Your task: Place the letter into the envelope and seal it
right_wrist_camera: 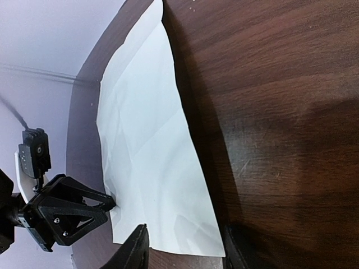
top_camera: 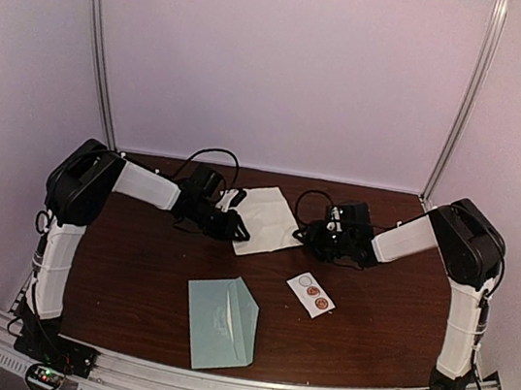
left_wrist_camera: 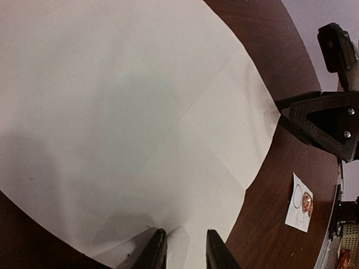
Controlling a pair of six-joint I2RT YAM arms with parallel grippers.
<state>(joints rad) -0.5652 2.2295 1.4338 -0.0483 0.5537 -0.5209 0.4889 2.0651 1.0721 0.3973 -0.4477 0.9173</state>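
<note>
At the far side of the worktop (top_camera: 150, 277), left fingers (left_wrist_camera: 158, 252) are straddling the letter (top_camera: 270, 218) narrowly, right fingers (right_wrist_camera: 134, 249) widely; uneven closing is risking a crumpled sheet.

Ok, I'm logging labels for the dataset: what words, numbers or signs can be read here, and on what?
No text can be read.
Envelope: faint whitish print at its centre, too blurred to read.
Sticker strip: round stickers, any marking too small to tell.
White sheet: blank on the side shown.
</note>
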